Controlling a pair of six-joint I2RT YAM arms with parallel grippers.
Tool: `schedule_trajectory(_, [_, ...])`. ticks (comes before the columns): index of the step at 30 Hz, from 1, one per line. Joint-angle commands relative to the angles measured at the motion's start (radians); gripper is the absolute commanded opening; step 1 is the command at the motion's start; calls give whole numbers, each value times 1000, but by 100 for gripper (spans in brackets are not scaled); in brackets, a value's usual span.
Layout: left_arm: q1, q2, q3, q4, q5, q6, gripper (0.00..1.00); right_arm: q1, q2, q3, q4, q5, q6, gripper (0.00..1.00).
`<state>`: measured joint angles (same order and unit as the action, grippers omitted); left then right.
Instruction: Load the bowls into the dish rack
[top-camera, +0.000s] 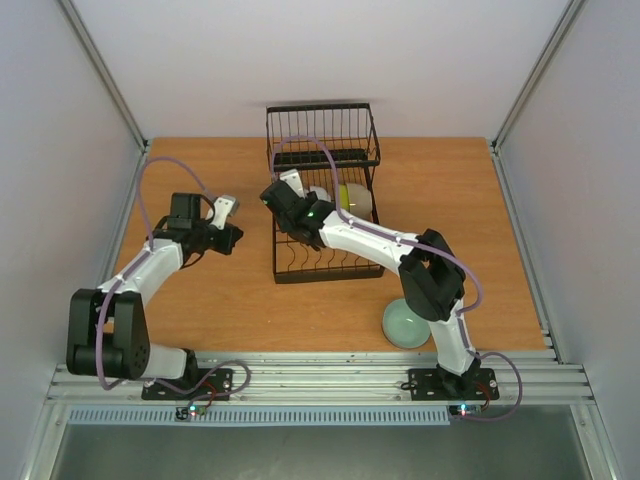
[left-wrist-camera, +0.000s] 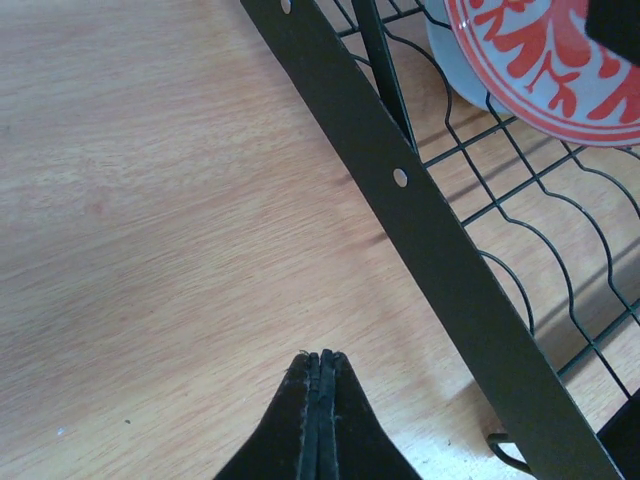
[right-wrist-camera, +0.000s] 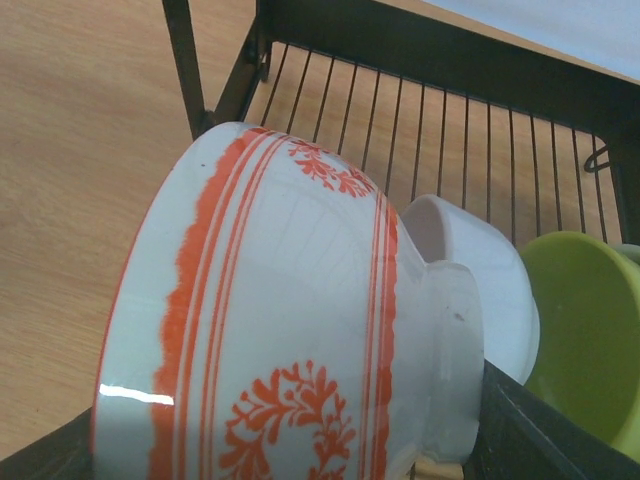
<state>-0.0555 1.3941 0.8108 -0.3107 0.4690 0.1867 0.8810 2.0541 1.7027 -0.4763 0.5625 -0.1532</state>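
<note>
The black wire dish rack (top-camera: 323, 255) stands at mid-table. My right gripper (top-camera: 287, 203) reaches into its left side and is shut on the white bowl with red-orange pattern (right-wrist-camera: 290, 330), held on its side between the fingers (right-wrist-camera: 540, 430). Behind it in the rack stand a plain white bowl (right-wrist-camera: 480, 270) and a yellow-green bowl (right-wrist-camera: 585, 330). One pale celadon bowl (top-camera: 407, 324) sits on the table near the right arm's base. My left gripper (top-camera: 226, 236) is shut and empty, low over the table just left of the rack; its view shows the patterned bowl (left-wrist-camera: 540, 60) inside the rack frame (left-wrist-camera: 420, 210).
The rack's taller basket section (top-camera: 322, 132) is at its far end. Side walls close in the table left and right. The right arm's elbow (top-camera: 432, 275) hangs over the table between the rack and the celadon bowl.
</note>
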Motion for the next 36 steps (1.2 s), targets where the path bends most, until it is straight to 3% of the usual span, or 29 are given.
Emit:
schedule_trajectory(1, [27,-53,-37,116,15,-49,0,7,29,32,26,46,19,1])
schedule_trajectory(22, [43,-16,-34,126,53,-66,1,44,211,158,46,173,-63,1])
schedule_trajectory(30, [43,-13,-32,120,60,-61,0,36,232,180,30,174,-48,10])
schedule_trajectory(33, [43,-12,-32,117,64,-57,0,33,240,187,21,172,-47,23])
schedule_trajectory(36, [43,-12,-32,114,66,-53,0,33,237,186,25,164,-53,55])
